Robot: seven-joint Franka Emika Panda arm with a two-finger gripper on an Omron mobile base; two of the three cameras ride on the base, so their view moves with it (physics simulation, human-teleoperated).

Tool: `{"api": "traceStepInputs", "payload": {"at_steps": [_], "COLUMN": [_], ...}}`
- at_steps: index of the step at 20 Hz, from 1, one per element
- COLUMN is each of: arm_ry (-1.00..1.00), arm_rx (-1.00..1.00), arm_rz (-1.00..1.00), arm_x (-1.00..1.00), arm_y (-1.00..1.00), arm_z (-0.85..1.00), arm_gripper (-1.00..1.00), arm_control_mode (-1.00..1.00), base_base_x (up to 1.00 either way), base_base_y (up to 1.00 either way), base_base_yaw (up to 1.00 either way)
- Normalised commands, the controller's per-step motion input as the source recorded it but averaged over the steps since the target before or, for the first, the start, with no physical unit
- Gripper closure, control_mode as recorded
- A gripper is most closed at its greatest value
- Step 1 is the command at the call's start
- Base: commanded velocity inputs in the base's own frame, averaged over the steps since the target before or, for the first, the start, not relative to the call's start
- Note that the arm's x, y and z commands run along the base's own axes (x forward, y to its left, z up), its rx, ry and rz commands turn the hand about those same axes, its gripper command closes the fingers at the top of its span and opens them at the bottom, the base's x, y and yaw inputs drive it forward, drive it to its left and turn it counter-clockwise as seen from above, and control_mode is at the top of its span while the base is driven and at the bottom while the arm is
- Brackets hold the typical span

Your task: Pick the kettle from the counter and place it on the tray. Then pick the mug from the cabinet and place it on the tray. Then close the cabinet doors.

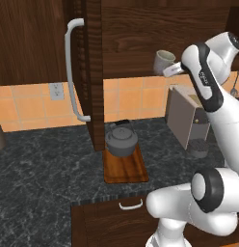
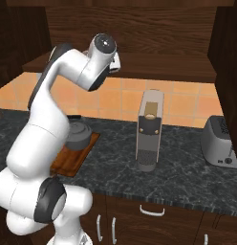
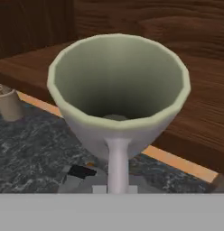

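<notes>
The off-white mug (image 1: pixel 164 60) hangs tilted just in front of the cabinet's shelf (image 2: pixel 154 67), and my gripper (image 1: pixel 173 69) is shut on its loop handle. In the hand view the mug (image 3: pixel 118 90) faces me mouth-on, showing its pale greenish inside, with the handle running down to the bottom edge. The grey kettle (image 1: pixel 121 140) stands upright on the far half of the wooden tray (image 1: pixel 124 169), which lies on the dark counter (image 1: pixel 44 164). From the right base view the kettle (image 2: pixel 77 134) and tray (image 2: pixel 72 160) sit partly behind my arm. The left cabinet door (image 1: pixel 92 72) stands open.
A boxy coffee machine (image 2: pixel 149 129) stands on the counter right of the tray, below the shelf. A toaster (image 2: pixel 218 141) sits at the far right beneath the open right door (image 2: pixel 230 72). The open left door's edge reaches down beside the kettle. A drawer handle (image 1: pixel 131 205) shows under the counter edge.
</notes>
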Motion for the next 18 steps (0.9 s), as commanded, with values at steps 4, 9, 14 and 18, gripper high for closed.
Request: {"api": "traceStepInputs", "payload": {"at_steps": [4,9,14,18], "arm_ry": [0.03,0.09,0.0,0.0], "arm_rx": [-0.23,-0.26,-0.18,-0.08], "arm_rz": [0.58,0.24,0.18,0.19], "arm_x": [-0.88,-0.19,0.0,0.0], "arm_y": [0.41,0.45,0.65,0.69], "arm_z": [-0.36,-1.0,-1.0,-1.0], "arm_gripper": [1.0,1.0,1.0,1.0], "arm_control_mode": [-1.0,-1.0,-1.0,-1.0], "base_base_x": [0.0,0.0,0.0,0.0], "base_base_y": [0.0,0.0,0.0,0.0], "base_base_yaw": [0.0,0.0,0.0,0.0]}}
